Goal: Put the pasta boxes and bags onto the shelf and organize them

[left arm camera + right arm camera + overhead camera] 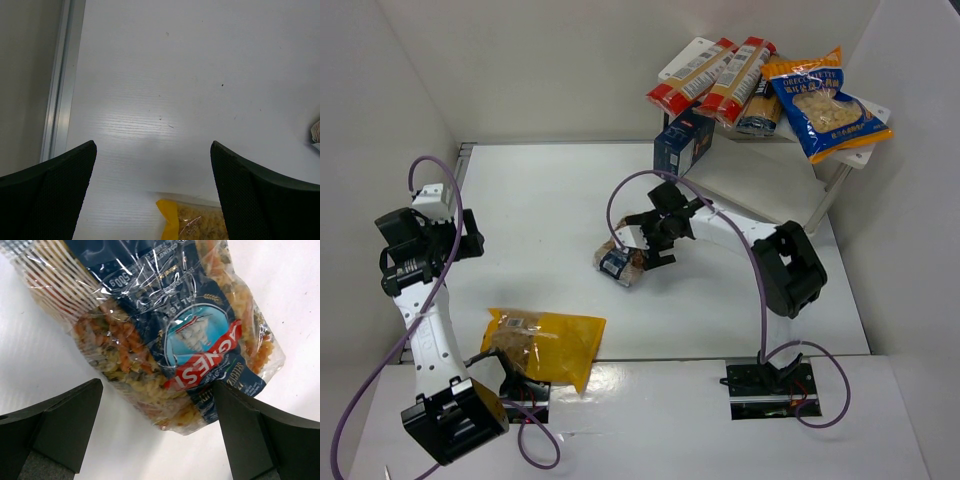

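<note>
Spaghetti boxes [692, 75], two; navy box [682, 140], one; yellow bag [545, 345], one.

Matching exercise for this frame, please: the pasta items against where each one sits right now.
Things:
1 yellow bag
2 spiral pasta bag
3 blue-and-orange bag
4 navy box

Places:
A on the shelf's top board
B on the table's near left side
C by the shelf's left corner
D under the open right gripper

Pairs: 1-B, 2-D, 3-A, 4-C.
</note>
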Controlling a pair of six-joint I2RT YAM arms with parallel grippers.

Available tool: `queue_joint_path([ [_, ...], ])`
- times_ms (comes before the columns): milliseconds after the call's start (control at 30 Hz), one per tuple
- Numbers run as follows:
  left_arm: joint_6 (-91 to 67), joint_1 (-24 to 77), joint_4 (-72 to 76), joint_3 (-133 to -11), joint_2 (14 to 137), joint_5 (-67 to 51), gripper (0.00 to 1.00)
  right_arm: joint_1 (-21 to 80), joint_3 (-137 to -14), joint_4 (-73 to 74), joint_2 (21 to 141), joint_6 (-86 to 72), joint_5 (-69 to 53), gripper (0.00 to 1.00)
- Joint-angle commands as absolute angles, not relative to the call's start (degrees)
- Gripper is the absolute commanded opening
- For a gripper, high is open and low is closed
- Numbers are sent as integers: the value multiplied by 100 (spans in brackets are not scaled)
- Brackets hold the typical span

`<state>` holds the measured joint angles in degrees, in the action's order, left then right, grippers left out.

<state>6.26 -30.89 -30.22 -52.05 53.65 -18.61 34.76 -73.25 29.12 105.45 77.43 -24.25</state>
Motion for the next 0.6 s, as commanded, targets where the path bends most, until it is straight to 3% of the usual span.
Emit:
queue_joint_path([
  [0,773,-3111,-2821,-5150,5361,-1933,100,3463,-7646,2593,10678,7813,-2540,100],
  [467,773,-3111,-2821,-5150,5361,-1986,100,3867,-7277,2118,11092,7831,-2109,100],
  [533,773,-3111,-2821,-5150,5361,-1986,100,3937,-7277,2179,11162,7683,-2057,90],
  [567,773,-3111,-2821,-5150,5361,-1986,100,3937,-7277,2180,11232,7603,-2057,64],
])
